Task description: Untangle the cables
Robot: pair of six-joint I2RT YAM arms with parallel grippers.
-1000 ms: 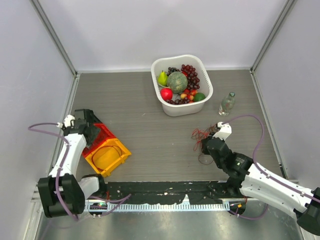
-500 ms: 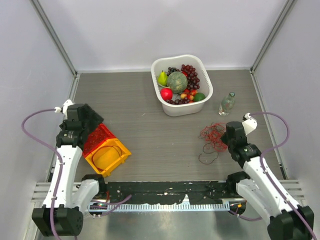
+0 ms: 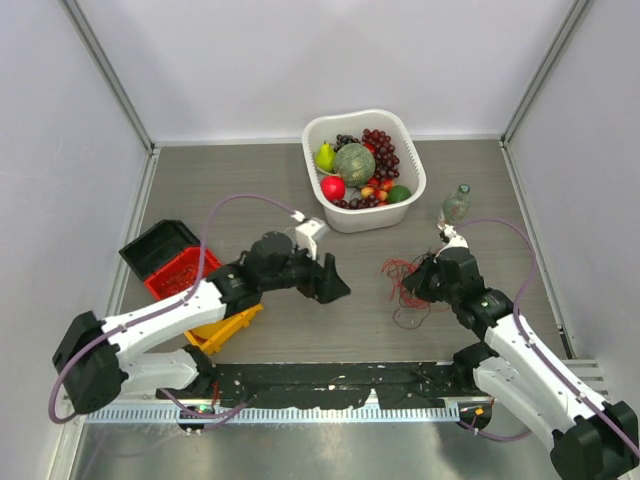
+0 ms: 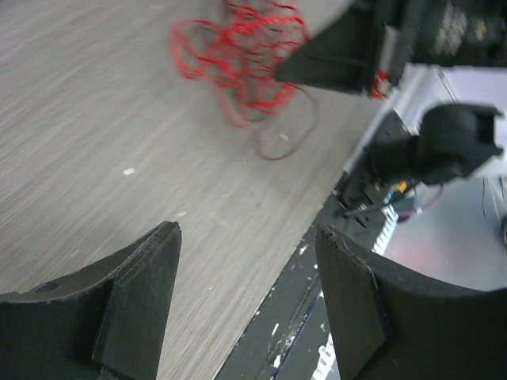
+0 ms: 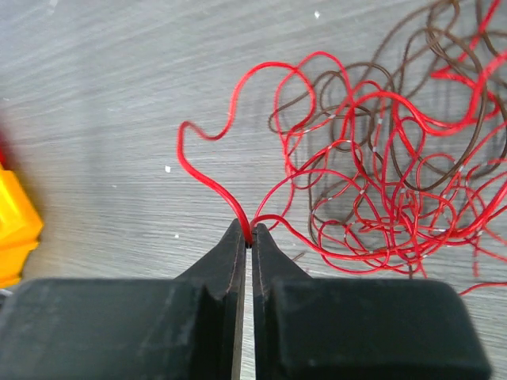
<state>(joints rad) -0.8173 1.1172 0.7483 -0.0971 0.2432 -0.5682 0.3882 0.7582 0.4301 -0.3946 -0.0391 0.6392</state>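
Observation:
The cables (image 3: 404, 272) are a messy bundle of thin red and dark brown loops on the table right of centre, with one brown loop (image 3: 411, 317) trailing toward the front. My right gripper (image 3: 421, 281) is at the bundle's right side. In the right wrist view it (image 5: 247, 234) is shut on a red cable (image 5: 207, 178) at the edge of the tangle (image 5: 380, 174). My left gripper (image 3: 336, 286) is open and empty, left of the bundle and apart from it. In the left wrist view it (image 4: 247, 237) faces the bundle (image 4: 242, 59), which lies ahead.
A white basin (image 3: 311, 135) of fruit stands at the back centre. A small glass bottle (image 3: 455, 205) stands behind the right arm. Black (image 3: 150, 247), red (image 3: 180, 273) and yellow (image 3: 228, 325) crates sit at the left. A black strip (image 3: 330, 380) lines the front edge.
My left arm has swung from the crates at the far left to the middle of the table, toward the bundle. My right gripper has returned to the bundle and holds a red cable.

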